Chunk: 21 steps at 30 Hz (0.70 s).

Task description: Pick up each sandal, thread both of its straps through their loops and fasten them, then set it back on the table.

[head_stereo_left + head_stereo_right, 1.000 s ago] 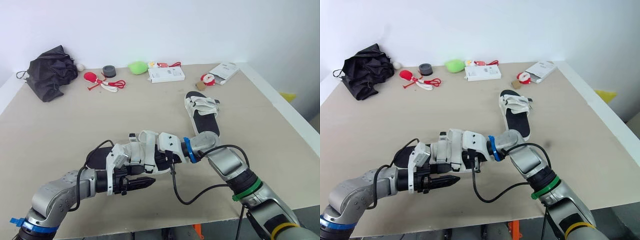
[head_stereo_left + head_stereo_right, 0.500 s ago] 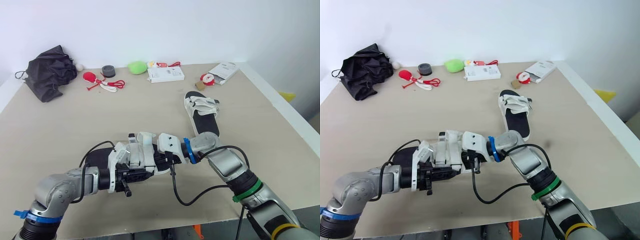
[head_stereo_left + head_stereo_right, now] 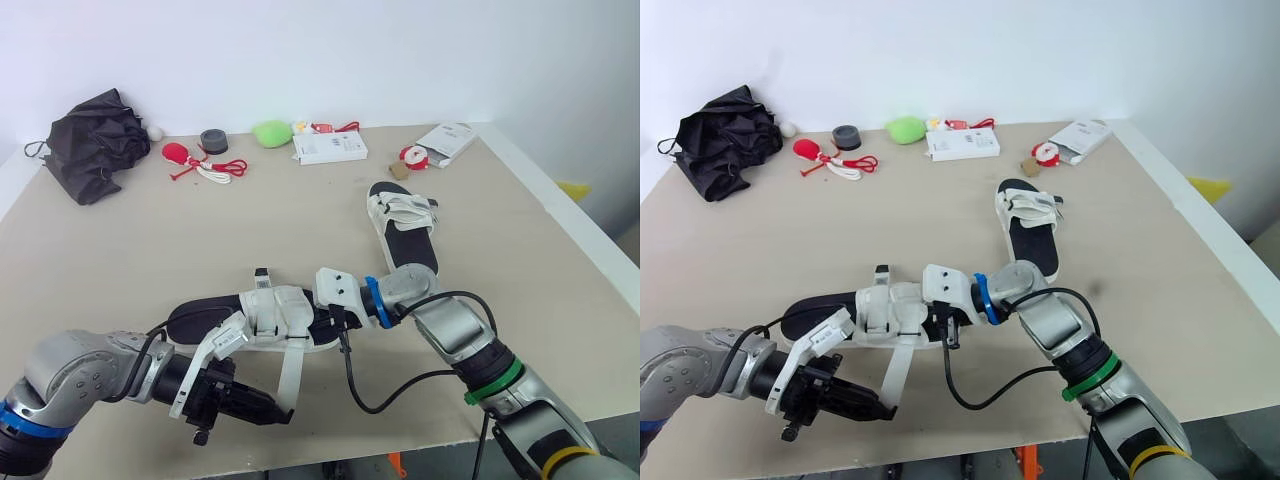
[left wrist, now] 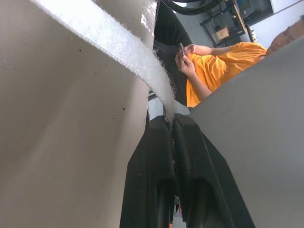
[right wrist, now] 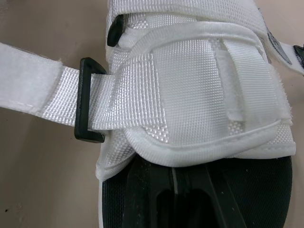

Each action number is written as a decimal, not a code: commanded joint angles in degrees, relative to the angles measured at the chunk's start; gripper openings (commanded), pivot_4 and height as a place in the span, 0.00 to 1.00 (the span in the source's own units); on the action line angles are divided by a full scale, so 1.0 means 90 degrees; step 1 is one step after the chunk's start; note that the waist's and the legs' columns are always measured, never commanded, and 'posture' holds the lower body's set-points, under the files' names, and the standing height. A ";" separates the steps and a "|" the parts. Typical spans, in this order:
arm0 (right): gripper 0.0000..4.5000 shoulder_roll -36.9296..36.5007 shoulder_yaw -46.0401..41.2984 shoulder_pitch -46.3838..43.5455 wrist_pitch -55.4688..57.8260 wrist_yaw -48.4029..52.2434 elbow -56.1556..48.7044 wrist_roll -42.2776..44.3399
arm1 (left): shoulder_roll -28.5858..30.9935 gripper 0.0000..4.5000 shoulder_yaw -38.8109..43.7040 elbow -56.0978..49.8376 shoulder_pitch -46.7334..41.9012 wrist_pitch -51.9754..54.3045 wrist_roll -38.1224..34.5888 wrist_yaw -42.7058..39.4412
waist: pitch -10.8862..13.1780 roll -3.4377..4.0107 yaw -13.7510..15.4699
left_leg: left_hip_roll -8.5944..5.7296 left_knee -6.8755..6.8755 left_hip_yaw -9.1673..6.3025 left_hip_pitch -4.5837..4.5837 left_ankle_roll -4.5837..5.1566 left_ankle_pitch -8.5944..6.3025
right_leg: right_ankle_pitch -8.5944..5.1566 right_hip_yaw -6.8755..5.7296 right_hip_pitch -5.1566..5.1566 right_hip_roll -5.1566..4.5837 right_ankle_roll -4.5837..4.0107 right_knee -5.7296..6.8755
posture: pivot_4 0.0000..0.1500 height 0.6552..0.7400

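Left wrist view: left tool (image 4: 172, 122), low and outstretched, pinched tight on white strap (image 4: 111, 42).

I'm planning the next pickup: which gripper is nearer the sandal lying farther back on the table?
Right. The right gripper sits at the near sandal, short of the far sandal; the left gripper pinches that near sandal's strap by the front edge of the table, farther off.

No legible text, label or number on anything here.

Woven sandal (image 5: 190, 80), fuzzy strap (image 4: 109, 47), matt black loop (image 5: 83, 102)
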 commanded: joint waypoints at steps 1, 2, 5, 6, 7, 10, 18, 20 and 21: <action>0.00 -0.0207 0.0346 0.0246 0.0299 -0.0099 0.0502 -0.0481 | -0.0409 0.02 0.0229 0.0155 -0.0751 0.0310 -0.1147 0.0170 | 0.0002 -0.0003 0.0013 | 0.0000 0.0000 -0.0001 0.0000 0.0000 0.0000 | 0.0000 -0.0001 0.0001 0.0000 0.0000 0.0000 | 1.00 1.00; 0.00 -0.0217 0.0344 0.0248 0.0308 -0.0091 0.0492 -0.0481 | -0.0604 0.02 0.0350 0.0365 -0.1012 0.0445 -0.1670 0.0399 | 0.0004 -0.0013 0.0029 | 0.0000 0.0002 -0.0004 -0.0001 0.0001 0.0001 | 0.0000 -0.0004 0.0002 0.0000 0.0001 0.0000 | 1.00 1.00; 0.00 -0.0241 0.0353 0.0265 0.0325 -0.0103 0.0463 -0.0470 | -0.0866 0.02 0.0630 0.1400 -0.1560 0.0517 -0.3161 0.1448 | 0.0010 -0.0022 0.0005 | 0.0000 0.0011 -0.0012 -0.0004 0.0009 0.0006 | 0.0005 -0.0011 0.0008 0.0000 0.0008 0.0000 | 1.00 1.00; 0.00 -0.0244 0.0356 0.0263 0.0325 -0.0105 0.0464 -0.0463 | -0.0885 0.02 0.0687 0.1642 -0.1690 0.0515 -0.3381 0.1665 | 0.0012 -0.0014 -0.0003 | -0.0002 0.0010 -0.0008 -0.0003 0.0010 0.0006 | 0.0007 -0.0004 0.0006 0.0000 0.0011 0.0000 | 1.00 1.00; 0.00 -0.0244 0.0355 0.0263 0.0325 -0.0105 0.0466 -0.0461 | -0.0878 0.02 0.0704 0.1772 -0.1765 0.0506 -0.3539 0.1836 | 0.0012 -0.0014 -0.0004 | -0.0004 0.0007 -0.0001 -0.0002 0.0008 0.0005 | 0.0014 0.0006 0.0006 0.0000 0.0023 0.0001 | 1.00 1.00; 0.00 -0.0229 0.0347 0.0263 0.0322 -0.0095 0.0477 -0.0477 | -0.1048 0.02 0.0784 0.2444 -0.2059 0.0326 -0.3777 0.2619 | 0.0010 -0.0028 -0.0002 | -0.0006 0.0005 -0.0005 -0.0004 0.0006 -0.0002 | 0.0021 0.0008 0.0008 0.0006 0.0047 0.0002 | 1.00 1.00; 0.00 -0.0208 0.0350 0.0260 0.0316 -0.0126 0.0499 -0.0484 | -0.1702 0.02 0.0858 0.3932 -0.2197 -0.0090 -0.4623 0.4812 | 0.0011 -0.0030 0.0007 | -0.0007 0.0016 -0.0002 -0.0002 0.0006 0.0000 | 0.0028 0.0018 0.0010 -0.0003 0.0059 0.0011 | 1.00 1.00; 0.00 -0.0208 0.0351 0.0269 0.0325 -0.0137 0.0487 -0.0486 | -0.1857 0.02 0.0828 0.4000 -0.2128 -0.0100 -0.4711 0.5142 | 0.0010 -0.0035 0.0006 | -0.0010 0.0018 0.0000 0.0001 0.0006 0.0001 | 0.0029 0.0021 0.0011 -0.0005 0.0061 0.0014 | 1.00 1.00; 0.00 -0.0210 0.0349 0.0268 0.0328 -0.0136 0.0483 -0.0483 | -0.1938 0.02 0.0834 0.4031 -0.2123 -0.0110 -0.4760 0.5297 | 0.0007 -0.0039 0.0006 | -0.0011 0.0019 0.0003 0.0000 0.0006 0.0001 | 0.0030 0.0023 0.0011 -0.0004 0.0062 0.0014 | 1.00 1.00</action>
